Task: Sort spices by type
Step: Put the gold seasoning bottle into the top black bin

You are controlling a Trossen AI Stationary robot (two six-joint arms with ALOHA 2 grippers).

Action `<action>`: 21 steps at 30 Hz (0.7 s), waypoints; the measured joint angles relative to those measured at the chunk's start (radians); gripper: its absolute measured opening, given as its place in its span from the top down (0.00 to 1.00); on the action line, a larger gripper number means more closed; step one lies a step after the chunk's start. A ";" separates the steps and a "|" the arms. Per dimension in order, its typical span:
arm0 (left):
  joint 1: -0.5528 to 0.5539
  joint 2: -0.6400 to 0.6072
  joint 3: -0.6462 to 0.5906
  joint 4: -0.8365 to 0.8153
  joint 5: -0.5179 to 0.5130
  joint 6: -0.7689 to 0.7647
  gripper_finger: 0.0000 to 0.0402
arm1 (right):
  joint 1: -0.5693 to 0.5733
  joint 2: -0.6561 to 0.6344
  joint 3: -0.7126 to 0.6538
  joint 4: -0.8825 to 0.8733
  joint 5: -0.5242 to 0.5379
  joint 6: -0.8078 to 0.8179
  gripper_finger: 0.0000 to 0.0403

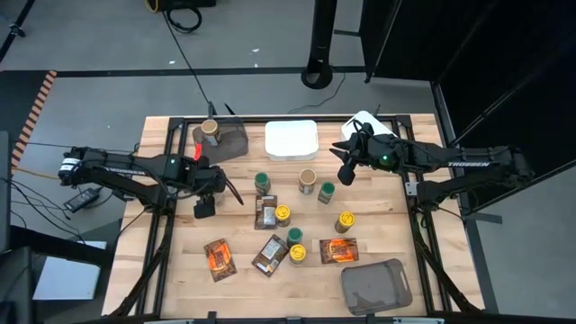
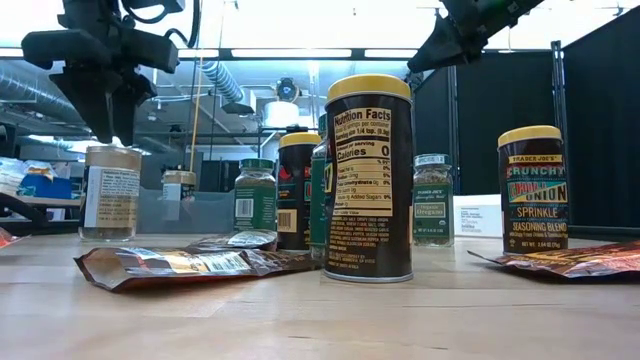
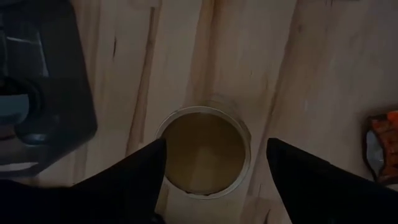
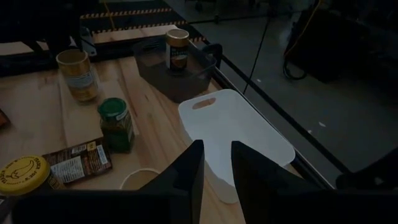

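Note:
Small spice jars with tan, yellow or green lids and flat orange and brown packets lie mid-table. My left gripper (image 1: 205,196) hangs open just above a tan-lidded jar (image 3: 205,152) that stands upright on the wood. Its fingers are spread to either side of the lid (image 2: 110,152) and touch nothing. My right gripper (image 4: 216,168) is raised over the far right of the table near a white tray (image 4: 239,134). Its fingers are a narrow gap apart and hold nothing. Another tan-lidded jar (image 1: 211,129) stands inside the far-left bin (image 1: 229,142).
Green-lidded jars (image 1: 262,183) (image 1: 326,192), a tan one (image 1: 308,180) and yellow ones (image 1: 283,213) (image 1: 345,220) stand mid-table. Brown packets (image 1: 265,211) (image 1: 270,255) and orange packets (image 1: 219,258) (image 1: 338,250) lie flat. A white tray (image 1: 291,139) sits at the far edge, and a second bin (image 1: 376,286) sits near right.

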 joint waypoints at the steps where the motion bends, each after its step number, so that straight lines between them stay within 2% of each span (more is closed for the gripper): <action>1: 0.004 0.000 -0.004 0.004 -0.001 0.006 0.30 | 0.000 0.000 0.000 0.000 0.000 0.000 0.77; 15: 0.034 -0.002 -0.047 0.071 0.003 -0.009 0.30 | 0.000 0.000 0.000 0.000 0.000 0.034 0.77; 21: 0.034 0.000 0.051 0.065 -0.002 -0.077 0.30 | 0.001 0.000 0.000 0.000 0.000 0.033 0.77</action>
